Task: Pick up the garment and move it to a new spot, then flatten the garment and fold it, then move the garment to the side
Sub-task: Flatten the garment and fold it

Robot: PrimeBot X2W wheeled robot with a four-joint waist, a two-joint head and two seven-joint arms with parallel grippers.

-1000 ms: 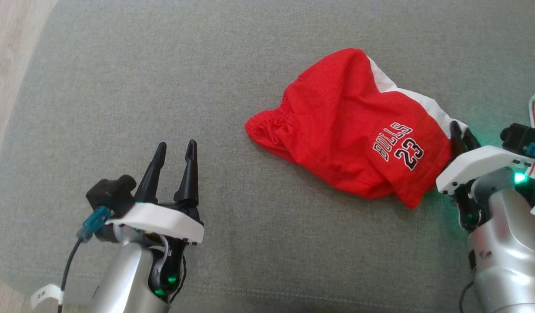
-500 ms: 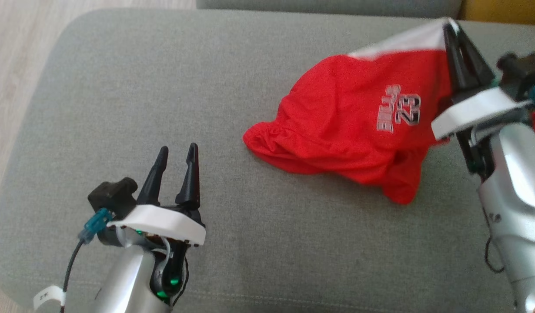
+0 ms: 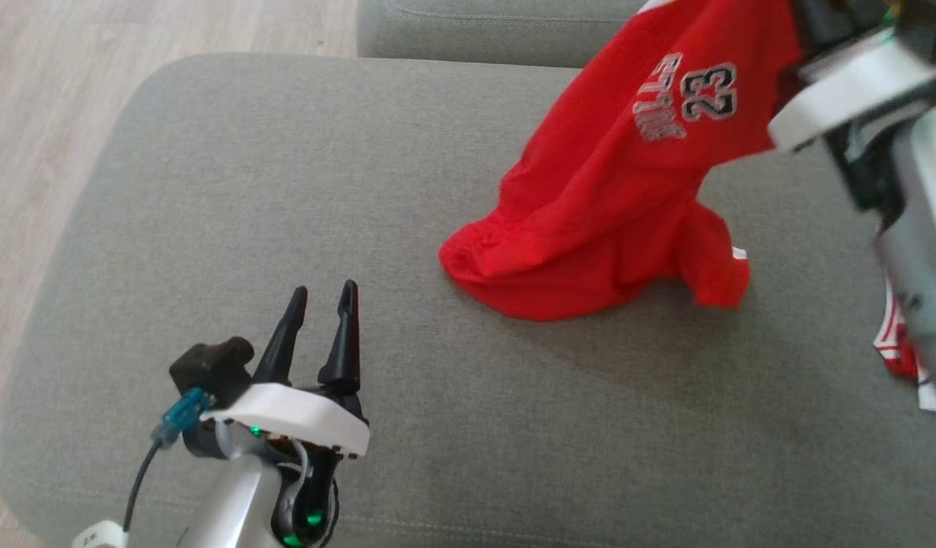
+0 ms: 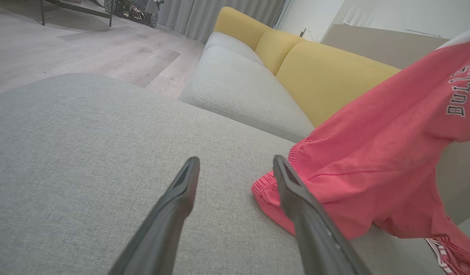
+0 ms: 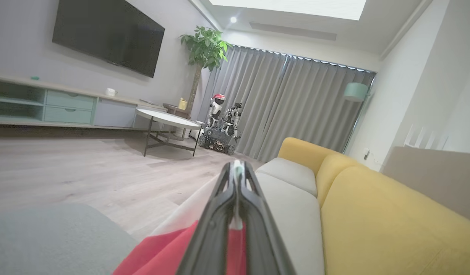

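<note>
Lifted higher than a second ago, the red shorts (image 3: 605, 205) hang from the right gripper (image 5: 238, 168), its fingers clamped on the white edge, the lower end touching the grey cushion (image 3: 209, 190). Off to the left, the left gripper (image 3: 323, 293) hovers with fingers spread, holding nothing.

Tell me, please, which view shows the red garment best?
The head view: it shows the red garment almost whole, hanging down to the grey cushion. The left wrist view gives its waistband end and lettering; the right wrist view, a pinched edge in the right pincer.
</note>
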